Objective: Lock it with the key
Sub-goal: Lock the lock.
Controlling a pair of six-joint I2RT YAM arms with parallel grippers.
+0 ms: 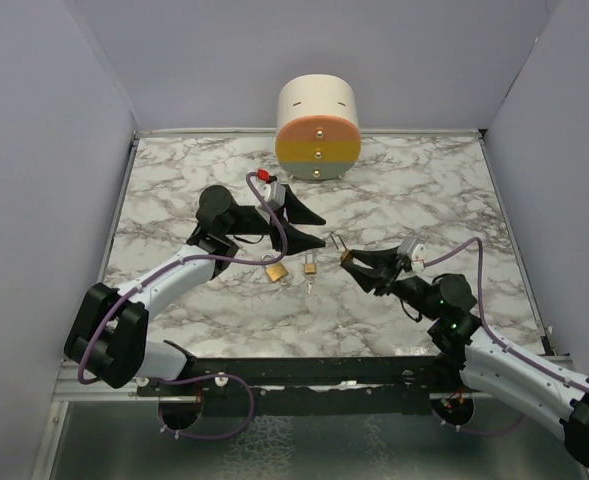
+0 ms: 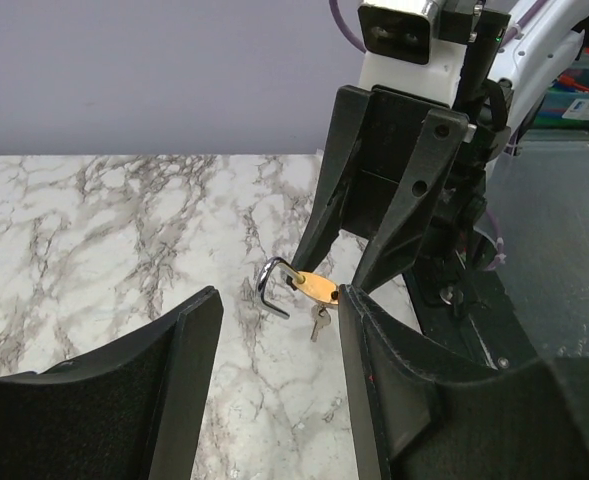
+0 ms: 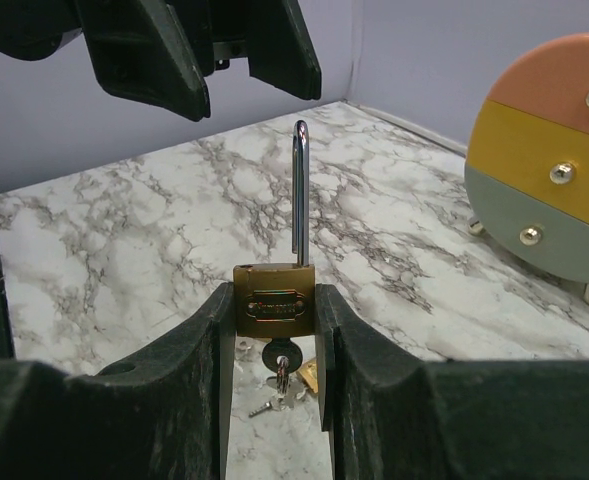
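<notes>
Right gripper point(image 3: 274, 312) jaws pinch the brass padlock point(image 3: 274, 296) by its body, over table point(image 1: 414, 190) centre. Shackle point(image 3: 300, 190) open, key point(image 3: 281, 357) seated at 6 o'clock. Left gripper point(image 2: 277, 330) jaws spread, empty, at padlock's 10 o'clock. Step, likely: closing shackle. Next needs left pressing it home squarely, then turning key.

2 white arms point(image 1: 179, 272) — black grippers point(image 1: 305, 236), purple cables point(image 1: 478, 285).
</notes>
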